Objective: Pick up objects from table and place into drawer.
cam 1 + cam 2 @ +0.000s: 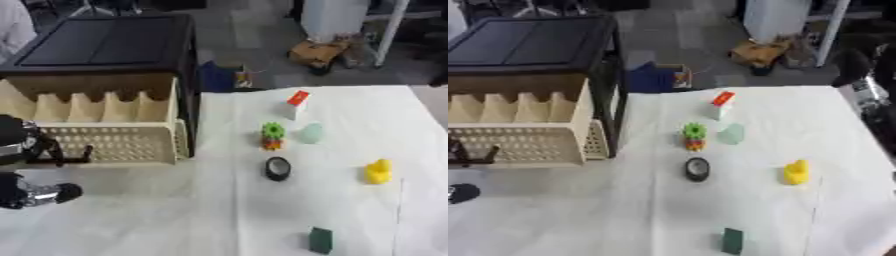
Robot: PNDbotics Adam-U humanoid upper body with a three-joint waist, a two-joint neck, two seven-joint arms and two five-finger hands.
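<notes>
A beige drawer [114, 142] stands pulled out of the black cabinet [105, 42], its dividers showing and a black handle [77, 159] on its mesh front. My left hand [22, 150] is at the left edge, right beside that handle; most of it is cut off by the frame. On the white table lie a white carton with a red top [297, 102], a green gear toy [273, 134], a pale green piece [311, 133], a black tape roll [277, 168], a yellow duck [378, 171] and a dark green block [321, 240]. My right arm [870, 97] shows, at the right edge.
The white cloth covers the table [175, 215] in front of the drawer. Behind the table's far edge, on the floor, sit a blue object [214, 76] and a brown box [317, 52].
</notes>
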